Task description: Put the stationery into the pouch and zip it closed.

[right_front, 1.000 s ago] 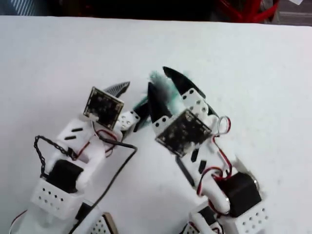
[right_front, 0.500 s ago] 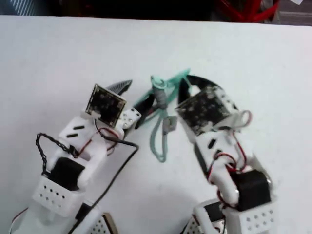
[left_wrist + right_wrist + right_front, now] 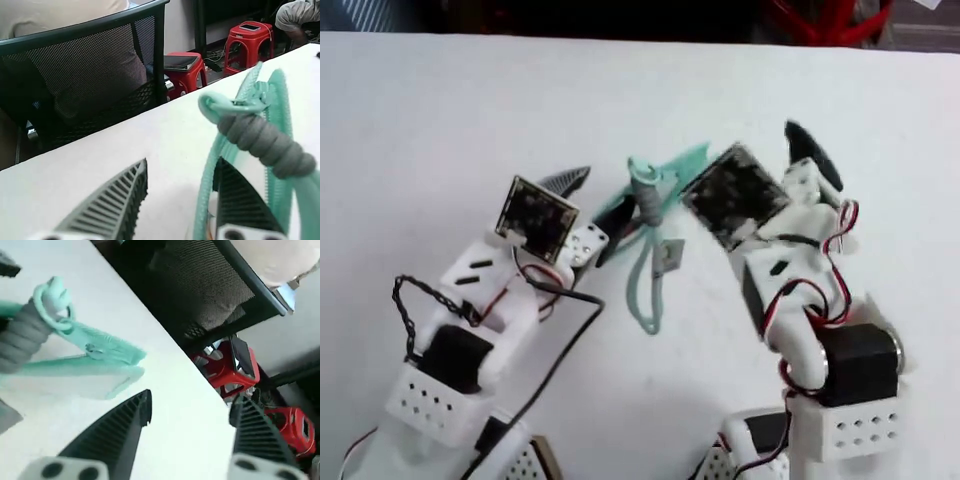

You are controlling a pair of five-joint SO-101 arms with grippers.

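Note:
The teal see-through pouch (image 3: 645,285) lies on the white table between the two arms, its zipper end (image 3: 95,347) pointing to the far side. A grey wound cord pull (image 3: 645,197) hangs from a teal ring at that end (image 3: 260,140). A small grey piece (image 3: 667,255) rests on the pouch. My left gripper (image 3: 592,197) is open, its black finger (image 3: 240,200) against the pouch's edge and its grey finger (image 3: 115,205) on bare table. Just right of the zipper end, my right gripper (image 3: 191,399) stands open with nothing in it, also seen from above (image 3: 765,150).
The table's far edge (image 3: 640,38) runs across the top of the high view, with a black mesh chair (image 3: 90,75) and red stools (image 3: 247,37) beyond it. A black cable (image 3: 555,360) trails from the left arm near the front.
My right gripper has swung right, off the pouch, and now stands beside its zipper end. The pouch and its cord pull have come into plain view. The left arm has kept still.

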